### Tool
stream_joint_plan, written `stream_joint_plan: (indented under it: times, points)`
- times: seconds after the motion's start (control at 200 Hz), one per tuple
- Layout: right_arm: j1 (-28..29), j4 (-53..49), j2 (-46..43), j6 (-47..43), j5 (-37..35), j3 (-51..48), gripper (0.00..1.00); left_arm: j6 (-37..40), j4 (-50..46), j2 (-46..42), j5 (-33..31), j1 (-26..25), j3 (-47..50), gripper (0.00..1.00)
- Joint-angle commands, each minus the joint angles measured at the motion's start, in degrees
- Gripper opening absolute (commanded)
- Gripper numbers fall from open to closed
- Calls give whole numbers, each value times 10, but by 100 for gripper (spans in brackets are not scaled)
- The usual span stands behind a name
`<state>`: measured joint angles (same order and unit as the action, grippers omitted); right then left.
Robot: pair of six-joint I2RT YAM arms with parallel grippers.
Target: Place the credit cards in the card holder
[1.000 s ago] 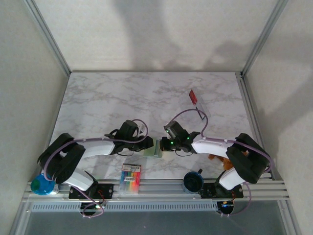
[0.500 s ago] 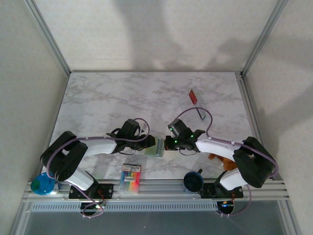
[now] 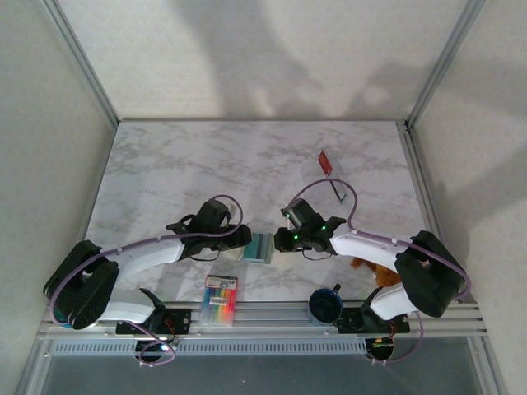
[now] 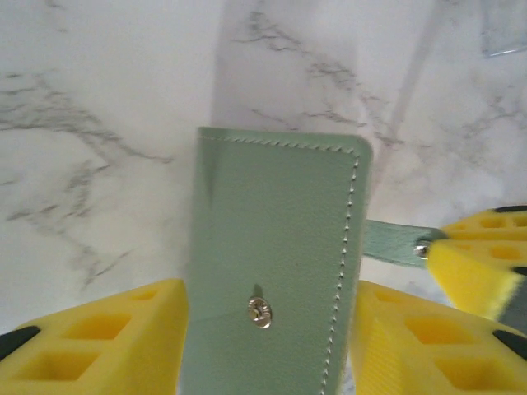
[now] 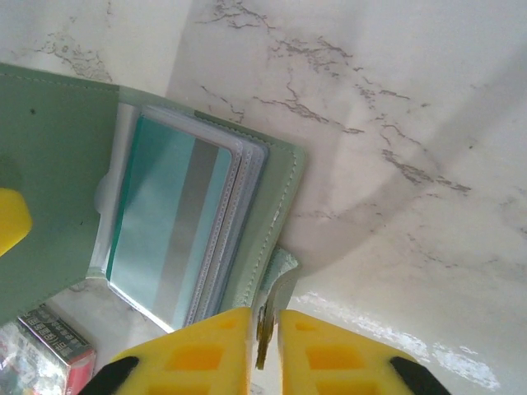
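- Your left arm has stretched out flatter since a second ago, its elbow sunk toward the near-left corner, and the card holder (image 3: 260, 246) now shows teal from above
- Your left gripper (image 4: 268, 304) straddles the card holder's green cover at middling width, one yellow finger beside each long edge; you cannot tell whether they press it
- Your right gripper (image 5: 265, 317) is nearly closed, pinching the holder's strap tab (image 5: 280, 271)
- Inside the open holder sits the teal card (image 5: 169, 239); the red card (image 3: 325, 162) lies well apart, far right on the marble table (image 3: 206, 164)
- Both arms reach inward low, wrists facing across the holder
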<state>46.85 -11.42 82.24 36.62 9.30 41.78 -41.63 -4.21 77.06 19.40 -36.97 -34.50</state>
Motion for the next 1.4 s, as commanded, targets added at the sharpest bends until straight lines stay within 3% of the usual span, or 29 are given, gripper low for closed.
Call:
stream_joint_plan:
  times: [0.0,0.105,0.185,0.23,0.521,1.036,1.392]
  points:
    - [-3,-15,-1,-8,7,21,16,23,-45,2,-50,4,8,49]
    - [-3,-17,-2,-8,6,24,11,32,-19,30,-12,4,13,35]
    - [-3,-18,-3,-10,8,25,0,30,3,37,9,-1,15,33]
    - [-3,-19,-3,-11,8,25,0,33,4,38,11,-4,11,33]
    - [-3,-21,1,-8,-1,15,0,24,28,42,55,-22,-11,41]
    - [-23,-21,7,18,-13,-4,0,-8,72,107,75,-74,-70,40]
    - [-56,-35,-20,13,-1,-21,0,12,42,64,-2,-72,-75,48]
